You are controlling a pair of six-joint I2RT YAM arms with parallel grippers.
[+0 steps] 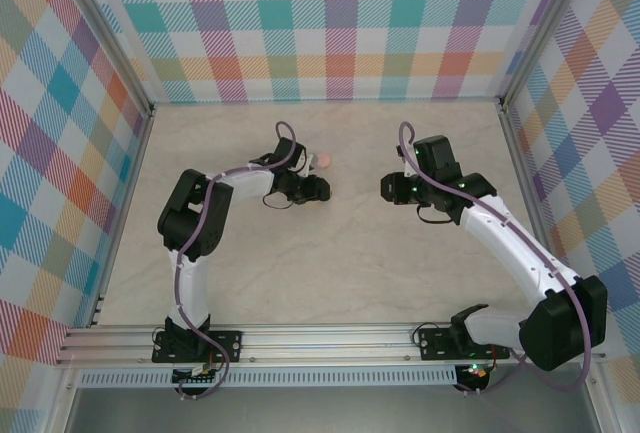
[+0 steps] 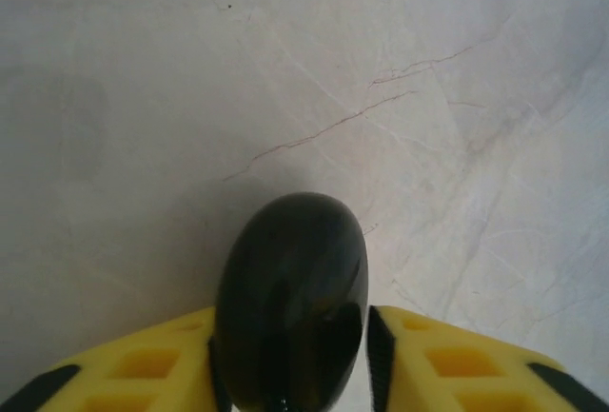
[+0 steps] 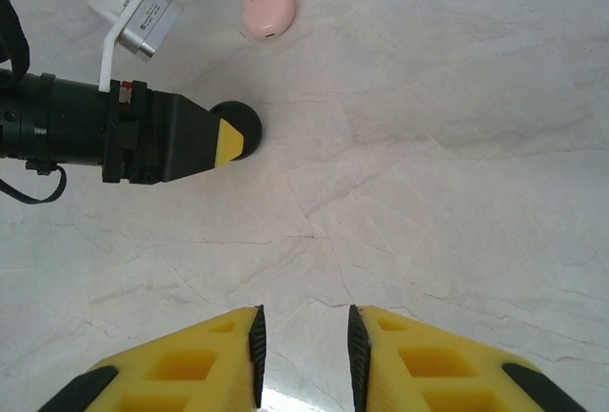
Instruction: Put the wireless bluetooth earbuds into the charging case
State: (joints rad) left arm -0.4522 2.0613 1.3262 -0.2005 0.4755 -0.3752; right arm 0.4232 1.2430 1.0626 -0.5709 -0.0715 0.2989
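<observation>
- Gripping the black case (image 2: 290, 279) on edge, the left hand (image 2: 290, 341) has one yellow finger (image 2: 143, 364) against each side. The glossy case stands upright between them.
- From the right wrist we see that hand low over the surface (image 3: 457, 193), with the case poking past its tip. We cannot tell whether the case touches the surface.
- The pink case (image 3: 268, 9) lies flat on the surface, beyond the left hand, near it but apart.
- On the right hand (image 3: 303, 336) the fingers are narrowly parted, and we see bare surface through the gap.
- From above, we note the two hands facing each other across the middle of the surface, apart.
</observation>
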